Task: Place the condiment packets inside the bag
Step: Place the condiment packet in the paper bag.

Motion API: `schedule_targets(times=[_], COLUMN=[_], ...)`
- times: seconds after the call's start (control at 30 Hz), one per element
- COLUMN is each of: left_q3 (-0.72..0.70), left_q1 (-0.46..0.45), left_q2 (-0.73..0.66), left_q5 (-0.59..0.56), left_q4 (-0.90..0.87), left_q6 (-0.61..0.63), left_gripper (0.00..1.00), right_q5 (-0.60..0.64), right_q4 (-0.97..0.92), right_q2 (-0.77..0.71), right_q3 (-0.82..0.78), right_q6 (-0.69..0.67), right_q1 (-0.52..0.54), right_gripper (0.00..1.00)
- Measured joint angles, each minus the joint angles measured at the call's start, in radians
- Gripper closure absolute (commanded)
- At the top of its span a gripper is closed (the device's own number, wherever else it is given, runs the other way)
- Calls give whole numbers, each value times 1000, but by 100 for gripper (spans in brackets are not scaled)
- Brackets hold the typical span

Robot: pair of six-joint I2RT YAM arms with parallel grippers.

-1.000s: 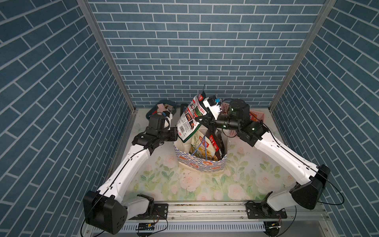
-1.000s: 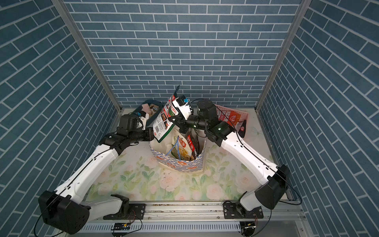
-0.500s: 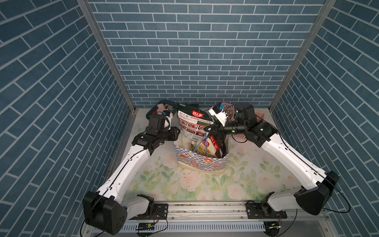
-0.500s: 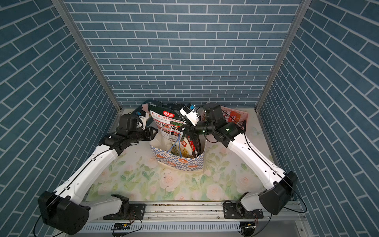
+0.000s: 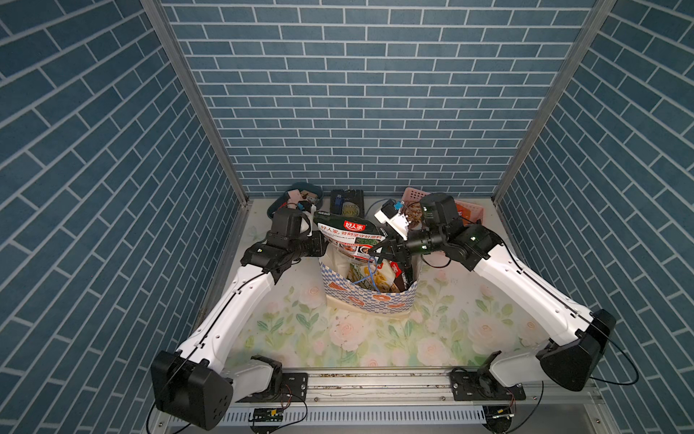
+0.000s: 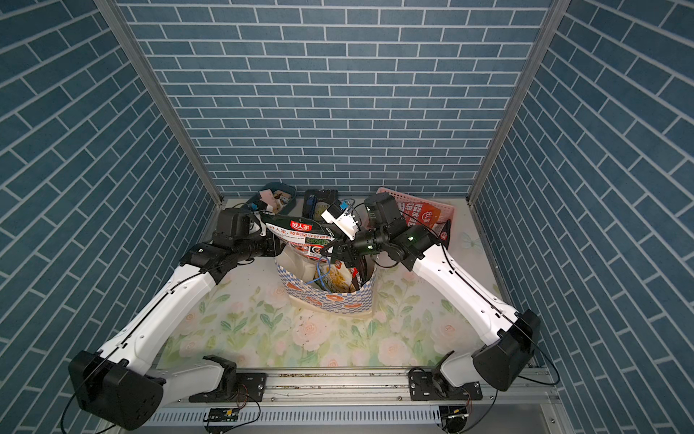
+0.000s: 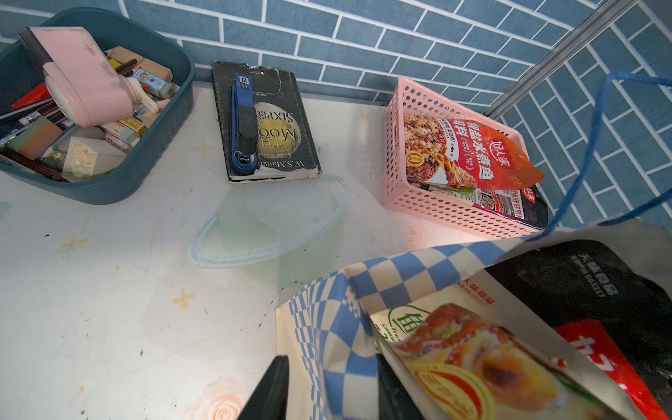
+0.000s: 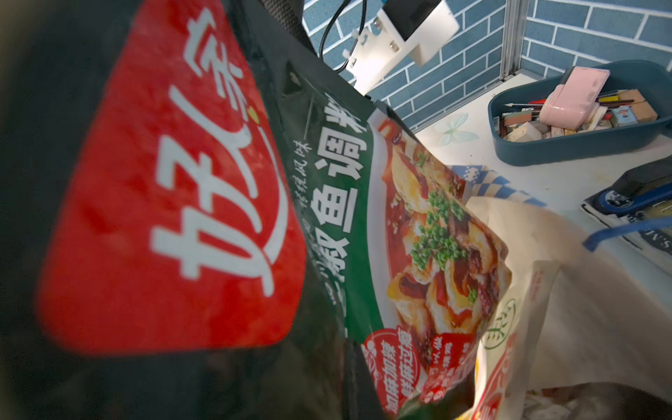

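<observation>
- In the middle of the flowered table stands the bag (image 5: 370,300), white paper with a blue checked band. Its mouth faces up, and several packets (image 5: 379,276) already stand inside.
- At the bag's left wall, the left gripper (image 7: 331,396) has its fingers partly closed, one on either side of the paper. It appears to pinch the wall so the mouth gapes wide.
- Over the mouth, reaching in from the right, the right gripper (image 5: 381,251) is clamped tight on a black packet (image 5: 347,235). The packet is tilted with its lower end at the rim — probably lined up to slide in.
- At the far right, a pink basket (image 7: 396,152) holds a red packet (image 7: 469,156) and more beneath it — not yet bagged.
</observation>
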Motion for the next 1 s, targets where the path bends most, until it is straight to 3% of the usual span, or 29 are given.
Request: schedule_targets(times=[0.27,0.53,0.7,0.9,0.93,1.0], left_q3=[11,16,16,16,16,16], left_q1=[0,0,0,0,0,0], left_q2=[1,6,8,10,10,11], left_q5=[1,8,15,16,16,15], left_q4=[2,3,2,2,2,2], left_q6=[0,-5,-8,-8,-8,-8], left_gripper=[59,60,60,60,60,60], right_q5=[0,54,246,454,475,507], right_q4=[-11,193,320,340,337,333], right_q2=[-69,-69,-68,-57,-51,-37], right_q3=[-82,-158,-203,-256,-260,-262], right_q6=[57,186,194,193,193,198], right_q1=[-1,34,110,186,195,209], right_gripper=[100,100,100,100,96,75])
